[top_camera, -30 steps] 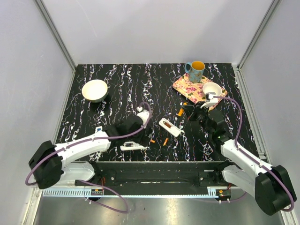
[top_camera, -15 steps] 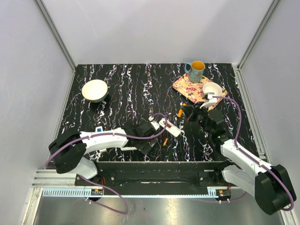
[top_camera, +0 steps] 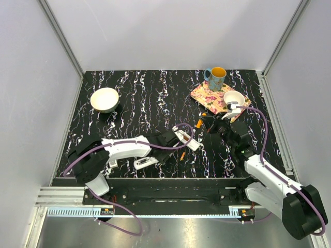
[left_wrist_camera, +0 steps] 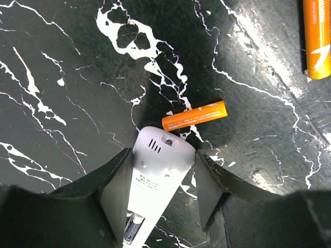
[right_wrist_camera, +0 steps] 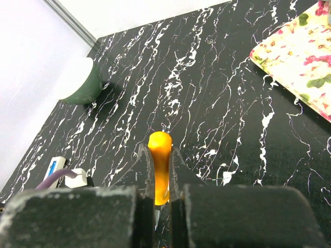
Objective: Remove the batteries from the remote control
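The white remote control (top_camera: pixel 189 141) lies near the table's front edge, its back up. My left gripper (top_camera: pixel 175 138) has its jaws on either side of the remote's end (left_wrist_camera: pixel 164 157), both fingers against it. A dark battery (left_wrist_camera: pixel 133 228) shows in the open compartment. One orange battery (left_wrist_camera: pixel 194 115) lies just past the remote's end, another (left_wrist_camera: pixel 316 36) farther off, and a loose one (top_camera: pixel 182 155) shows in the top view. My right gripper (top_camera: pixel 208 123) hovers right of the remote, shut on an orange stick (right_wrist_camera: pixel 160 155) with a rounded tip.
A white flat piece (top_camera: pixel 145 163) lies near the table's middle. A white bowl (top_camera: pixel 104 99) stands at the back left. At the back right, a floral mat (top_camera: pixel 209 96) carries a blue mug (top_camera: pixel 215 78) and a small white cup (top_camera: pixel 234 98).
The left arm stayed at the remote control near the front edge, and its jaws closed in around the remote's end. The right arm has not moved.
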